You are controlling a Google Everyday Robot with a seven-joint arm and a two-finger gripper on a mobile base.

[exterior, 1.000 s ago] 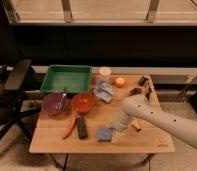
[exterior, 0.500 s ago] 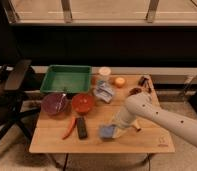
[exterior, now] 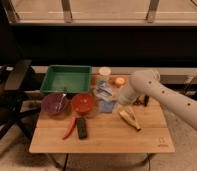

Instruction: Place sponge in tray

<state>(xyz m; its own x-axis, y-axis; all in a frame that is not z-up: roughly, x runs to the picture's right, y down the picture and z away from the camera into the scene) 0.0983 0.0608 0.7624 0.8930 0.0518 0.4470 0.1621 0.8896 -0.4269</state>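
The blue sponge hangs well above the wooden table, right of the red bowl. My gripper is at the end of the white arm and is shut on the sponge's right side. The green tray sits at the table's back left, empty, up and to the left of the sponge. The fingers are mostly hidden behind the wrist and the sponge.
A purple bowl stands left of the red bowl. A red chili and a black bar lie in front. A banana lies right. A packet, a white cup and an orange are behind. A chair stands left.
The gripper has lifted the sponge off the table's front middle and carried it back, toward the bowls and the tray. A banana that the arm hid now shows.
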